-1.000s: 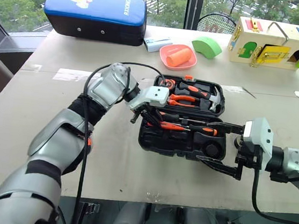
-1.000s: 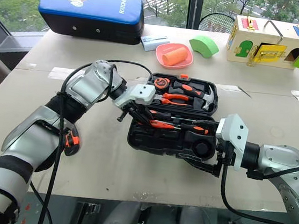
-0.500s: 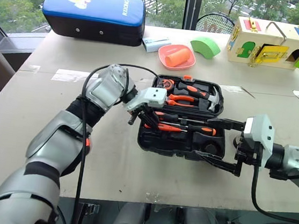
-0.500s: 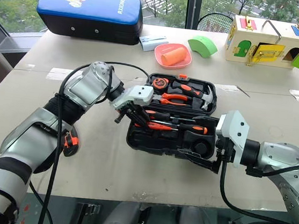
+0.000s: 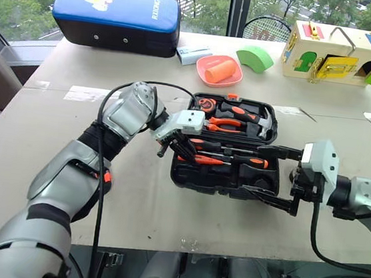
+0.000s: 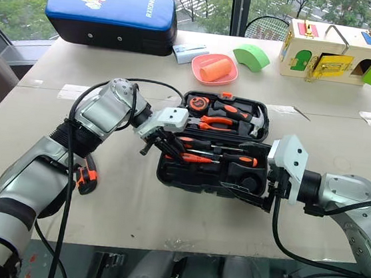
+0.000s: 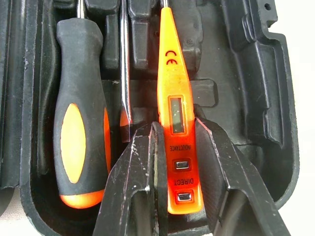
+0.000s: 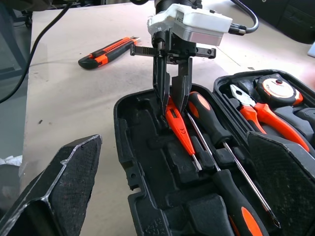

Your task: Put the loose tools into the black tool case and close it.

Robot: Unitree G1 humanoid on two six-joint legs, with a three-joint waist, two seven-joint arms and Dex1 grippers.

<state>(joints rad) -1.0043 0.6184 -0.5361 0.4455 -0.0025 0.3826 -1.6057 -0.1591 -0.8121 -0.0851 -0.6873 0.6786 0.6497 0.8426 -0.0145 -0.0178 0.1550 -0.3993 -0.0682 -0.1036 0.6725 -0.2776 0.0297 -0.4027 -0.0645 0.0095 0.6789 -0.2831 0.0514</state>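
A black tool case (image 5: 228, 147) is seen lying open on a pale tabletop (image 5: 51, 137), with its lid half on the far side holding a hammer, pliers and a tape measure. In the near half, two screwdrivers with orange-black handles (image 5: 237, 159) are laid along the case's length, left to right.

The left tool (image 7: 174, 167) is poised over the left end of the near half — its two black fingers are clamped on the handle end of a slim orange tester screwdriver (image 7: 173, 105). The tester's long axis runs along the case, parallel to the screwdrivers beside it, and it appears seated in or just above its recess; which of the two cannot be told. The left arm is reached in from the left, with the wrist bent steeply downward.

The right tool (image 5: 276, 176) is held at the case's right end, its fingers spread wide and empty, one near the far edge and one near the near edge of that half.

An orange-and-black utility knife (image 8: 106, 51) is left lying on the tabletop, outside the case, to the left of it — nearer the left arm. The case is judged not yet ready to be closed.
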